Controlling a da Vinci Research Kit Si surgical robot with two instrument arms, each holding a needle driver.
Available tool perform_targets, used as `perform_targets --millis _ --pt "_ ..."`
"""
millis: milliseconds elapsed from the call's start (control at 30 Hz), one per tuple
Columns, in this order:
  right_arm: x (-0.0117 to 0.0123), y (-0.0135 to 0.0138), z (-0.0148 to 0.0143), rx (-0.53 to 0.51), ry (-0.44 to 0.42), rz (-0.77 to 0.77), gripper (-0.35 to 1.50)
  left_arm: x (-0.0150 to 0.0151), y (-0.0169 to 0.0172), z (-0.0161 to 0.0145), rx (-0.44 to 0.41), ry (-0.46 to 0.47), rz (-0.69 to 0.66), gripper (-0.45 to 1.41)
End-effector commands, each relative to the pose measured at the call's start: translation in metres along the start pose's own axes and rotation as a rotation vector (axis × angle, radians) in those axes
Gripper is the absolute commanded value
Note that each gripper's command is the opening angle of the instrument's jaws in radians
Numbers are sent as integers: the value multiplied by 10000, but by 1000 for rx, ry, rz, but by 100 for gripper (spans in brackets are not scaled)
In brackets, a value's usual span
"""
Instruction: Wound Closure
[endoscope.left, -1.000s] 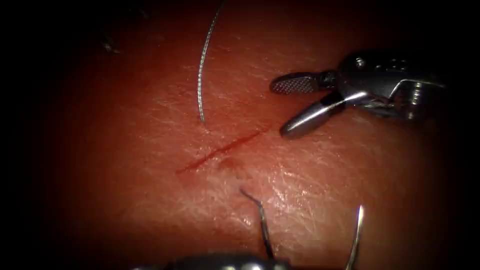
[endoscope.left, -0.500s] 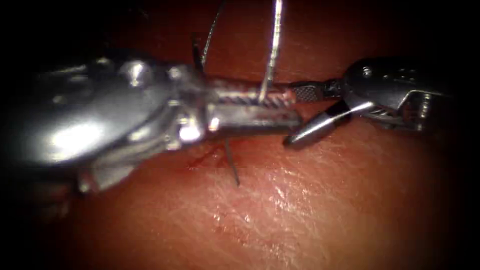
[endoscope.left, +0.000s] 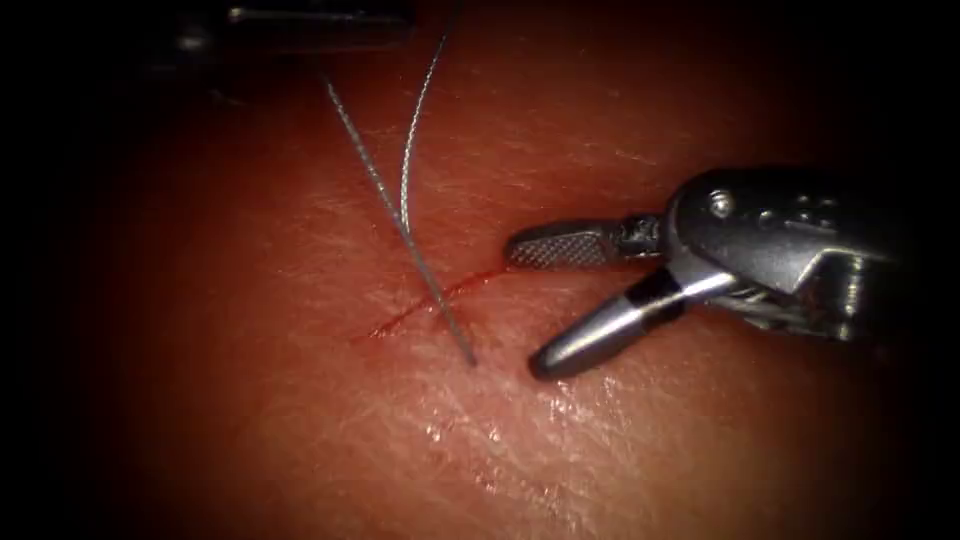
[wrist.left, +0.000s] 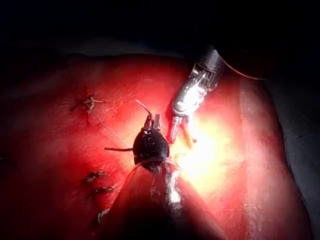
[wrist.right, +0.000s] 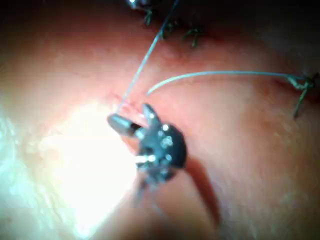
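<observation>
The tissue (endoscope.left: 620, 450) carries a short red cut (endoscope.left: 400, 317). A taut thread (endoscope.left: 400, 225) runs from a point in the tissue just right of the cut, across the cut, up to my left tool (endoscope.left: 290, 18) at the top left edge. A second, slack strand (endoscope.left: 412, 120) curves beside it. In the left wrist view my left tool (wrist.left: 152, 120) is shut on a thin curved needle (wrist.left: 143, 106), held clear of the tissue. My right tool (endoscope.left: 522, 308) hovers right of the cut, jaws open and holding nothing; its own view shows it (wrist.right: 128, 114) beside the thread (wrist.right: 142, 65).
Earlier stitches with knotted, cut ends sit further along the tissue (wrist.left: 90, 103) (wrist.left: 95, 176) (wrist.right: 300, 85). The right tool's shaft (wrist.left: 192, 95) comes in over the tissue from the right, well apart from the left tool's wrist. Wet, shiny tissue (endoscope.left: 500, 435) lies below the cut.
The left tool swept with the needle from the bottom edge, across the cut, to the top left, drawing the thread taut. The right tool shifted down and left, still open.
</observation>
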Motion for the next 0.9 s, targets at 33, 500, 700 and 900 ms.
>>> perform_targets --millis 33,500,700,900 --pt "-15 -1 16 11 -7 -8 31 -5 1 7 0 0 0 -45" --pt "-54 -2 56 41 -48 -9 9 -6 11 7 9 4 1 -45" --pt "-53 0 61 67 -57 -10 -35 -4 17 7 5 13 -2 -45" --pt "-54 -4 49 80 -135 -8 -35 -3 20 4 3 22 -3 -45"
